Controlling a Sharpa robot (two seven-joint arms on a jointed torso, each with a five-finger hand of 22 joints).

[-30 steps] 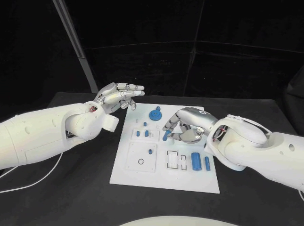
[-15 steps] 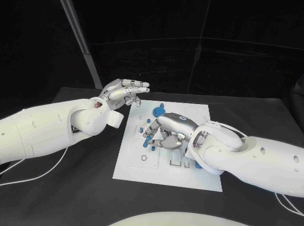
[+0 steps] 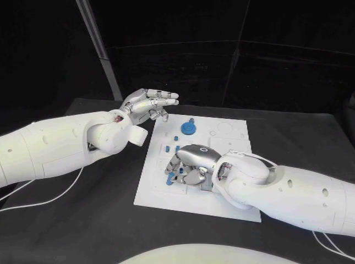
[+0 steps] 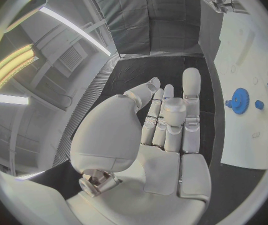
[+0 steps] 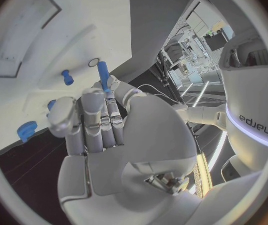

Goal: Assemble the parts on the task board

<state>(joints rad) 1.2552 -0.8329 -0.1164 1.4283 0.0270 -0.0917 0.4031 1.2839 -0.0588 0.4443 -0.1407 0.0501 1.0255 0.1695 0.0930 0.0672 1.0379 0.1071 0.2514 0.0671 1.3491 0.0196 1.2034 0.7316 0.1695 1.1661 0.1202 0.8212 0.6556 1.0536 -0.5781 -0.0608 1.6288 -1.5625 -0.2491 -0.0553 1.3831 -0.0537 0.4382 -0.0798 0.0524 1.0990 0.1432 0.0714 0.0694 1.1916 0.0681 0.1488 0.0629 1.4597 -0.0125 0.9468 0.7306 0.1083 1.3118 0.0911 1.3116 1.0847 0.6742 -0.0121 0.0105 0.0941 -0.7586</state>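
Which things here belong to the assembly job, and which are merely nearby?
Belonging to the job:
- task board
- blue gear on the board
- blue peg held in the right hand
- small blue parts

Merely nearby:
- left hand, raised beside the board, holding nothing
- black table
- white cable

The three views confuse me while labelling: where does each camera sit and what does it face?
Head view: on the robot's head, looking down at the task board, both arms in.
Left wrist view: behind the left hand, facing its empty fingers and the blue gear.
Right wrist view: behind the right hand, which holds a blue peg.
All share the board.
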